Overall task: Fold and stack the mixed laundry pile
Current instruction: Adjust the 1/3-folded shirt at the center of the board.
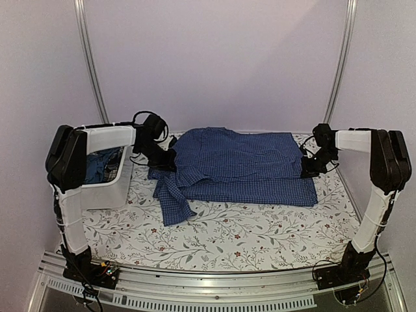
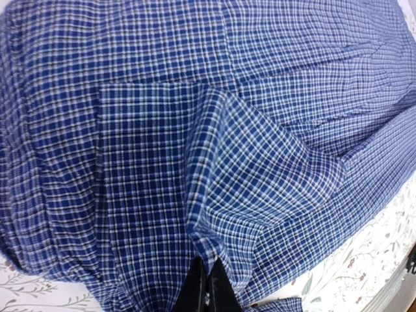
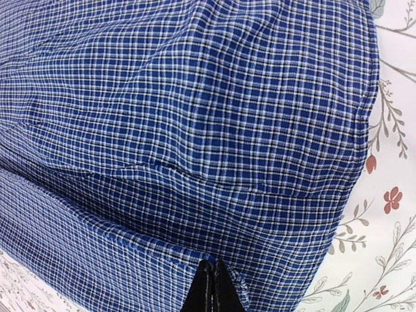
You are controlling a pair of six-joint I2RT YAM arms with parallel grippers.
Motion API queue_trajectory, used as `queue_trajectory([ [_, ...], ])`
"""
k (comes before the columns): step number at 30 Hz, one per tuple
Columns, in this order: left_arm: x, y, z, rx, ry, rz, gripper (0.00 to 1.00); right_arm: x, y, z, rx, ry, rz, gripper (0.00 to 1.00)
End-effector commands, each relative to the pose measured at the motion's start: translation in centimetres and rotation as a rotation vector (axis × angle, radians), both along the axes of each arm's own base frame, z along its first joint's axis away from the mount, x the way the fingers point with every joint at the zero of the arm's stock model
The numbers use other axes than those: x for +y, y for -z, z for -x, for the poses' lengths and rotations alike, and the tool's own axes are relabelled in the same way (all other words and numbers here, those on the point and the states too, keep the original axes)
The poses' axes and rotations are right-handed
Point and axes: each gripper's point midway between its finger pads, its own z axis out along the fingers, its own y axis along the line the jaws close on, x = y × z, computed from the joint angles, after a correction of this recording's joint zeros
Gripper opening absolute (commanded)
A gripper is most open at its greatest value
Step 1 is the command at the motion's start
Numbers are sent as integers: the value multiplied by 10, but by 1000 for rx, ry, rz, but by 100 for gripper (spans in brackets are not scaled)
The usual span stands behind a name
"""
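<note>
Slippage threatens: left gripper (image 1: 170, 160) and right gripper (image 1: 307, 168), clamped tight at opposite ends of the shirt (image 1: 240, 166), hold thin folds; uneven pulling could free one.

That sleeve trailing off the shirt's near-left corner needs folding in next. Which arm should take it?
Left. The left end effector grips the checked shirt right beside that sleeve; the right end effector pinches the far opposite edge.
</note>
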Motion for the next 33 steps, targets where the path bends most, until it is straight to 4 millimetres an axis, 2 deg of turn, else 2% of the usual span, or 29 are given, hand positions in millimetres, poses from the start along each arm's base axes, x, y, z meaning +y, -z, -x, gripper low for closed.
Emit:
queue_trajectory([
  [1,8,-48,-31,-128,-71,47,0,-6,-13,-4,-41,29,20,0],
  [8,5,-60,-42,-167,-79,61,0,-17,-15,-8,-57,63,28,0],
  [14,-7,-77,-51,-201,-61,120,0,-20,-8,-6,-48,73,32,0],
  [19,-12,-81,-58,-213,-57,130,0,-21,-6,-8,-53,78,36,0],
  [24,-14,-64,-59,-172,-57,110,0,-21,-4,-10,-52,77,32,0],
  [30,-2,-35,-43,-110,-74,55,0,-20,-12,-19,-87,78,30,0],
  [33,4,-21,-37,-83,-79,28,0,-21,-9,-21,-89,78,31,0],
])
